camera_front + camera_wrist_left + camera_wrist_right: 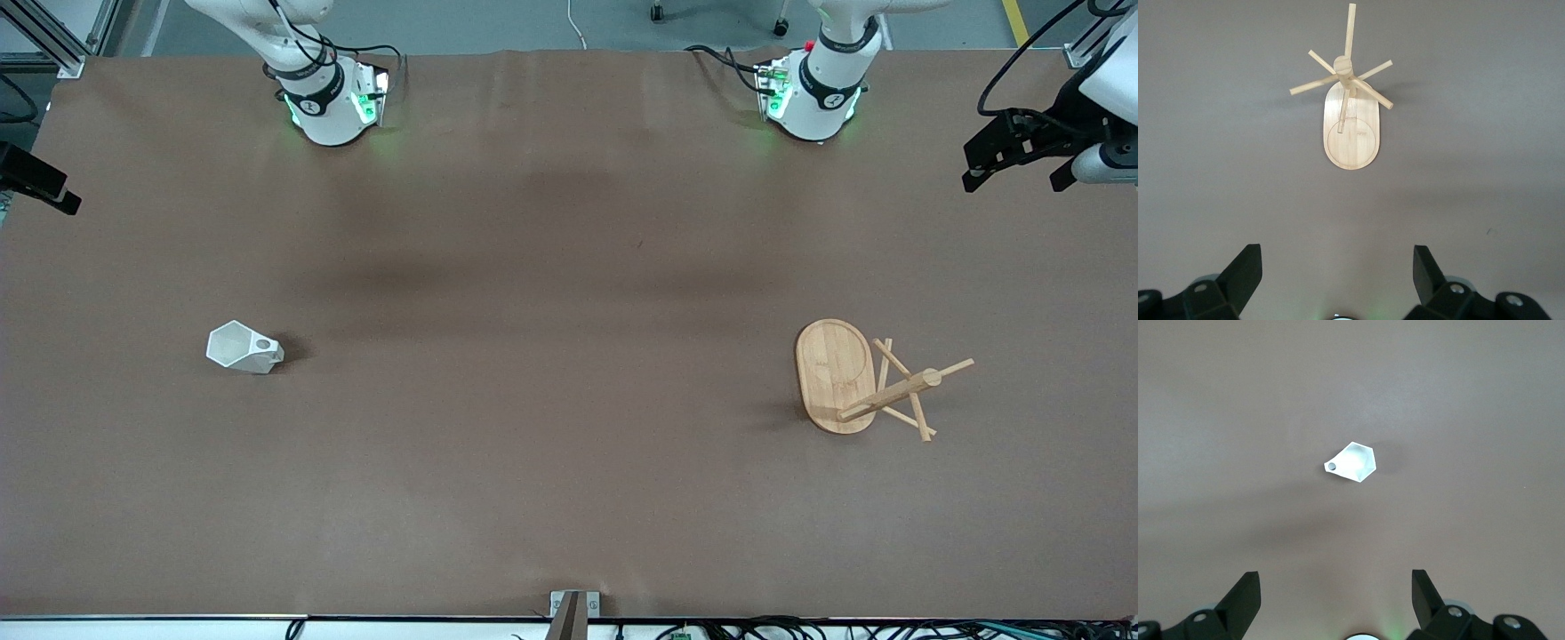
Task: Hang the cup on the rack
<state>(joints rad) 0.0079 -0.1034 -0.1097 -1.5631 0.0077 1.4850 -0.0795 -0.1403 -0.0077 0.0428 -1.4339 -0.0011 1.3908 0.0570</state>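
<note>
The white faceted cup [242,347] rests on the brown table toward the right arm's end, and the round hole in its handle part shows. In the right wrist view the cup [1353,462] lies well below my right gripper [1335,573], which hangs high, open and empty. The bamboo rack [836,375] stands on its oval base toward the left arm's end, with its post and crossing pegs [916,391] bare. My left gripper [1015,182] hovers open and empty near the table's edge at that end. From there it looks down on the rack [1350,133] past its open fingers [1248,267].
The brown table [569,400] stretches wide between cup and rack. The two arm bases [333,98] [813,98] stand along the table edge farthest from the front camera. A dark part [40,187] shows at the right arm's end. A small bracket [573,609] sits at the nearest edge.
</note>
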